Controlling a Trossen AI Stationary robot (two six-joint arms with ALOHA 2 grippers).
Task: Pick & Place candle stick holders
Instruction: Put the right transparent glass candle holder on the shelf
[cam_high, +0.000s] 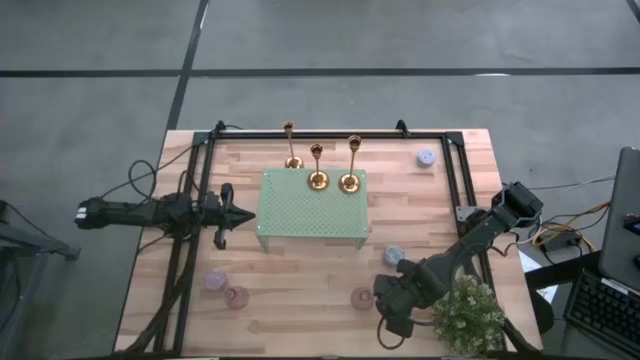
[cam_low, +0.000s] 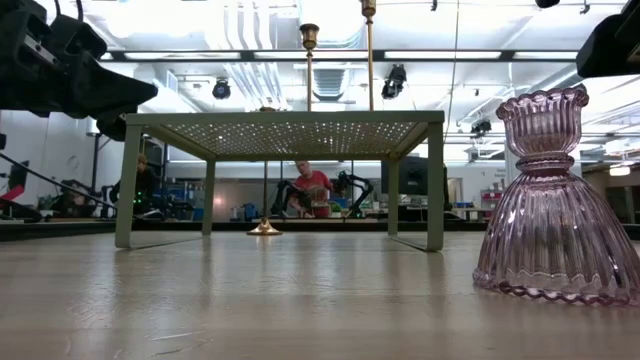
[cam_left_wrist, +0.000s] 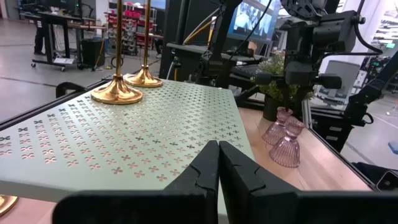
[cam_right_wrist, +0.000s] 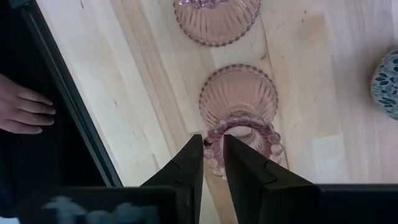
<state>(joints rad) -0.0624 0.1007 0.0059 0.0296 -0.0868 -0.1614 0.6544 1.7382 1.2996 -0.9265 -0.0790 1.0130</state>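
Pale wooden tabletop (cam_high: 300, 285) carries a green perforated metal stand (cam_high: 310, 210), where two slender gold candlestick holders (cam_high: 333, 181) stand on its far edge and a third (cam_high: 291, 160) stands on the wood just behind. Beside the stand, the left gripper (cam_high: 240, 214) hovers with fingers pressed together, empty. The right gripper (cam_right_wrist: 212, 155) hangs narrowly parted over a ribbed pink glass holder (cam_right_wrist: 239, 112), gripping nothing.

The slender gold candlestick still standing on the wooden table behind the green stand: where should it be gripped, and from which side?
Grip the gold candlestick on its thin upright stem, above the flared base, coming level from the left, where the shut left end effector waits.
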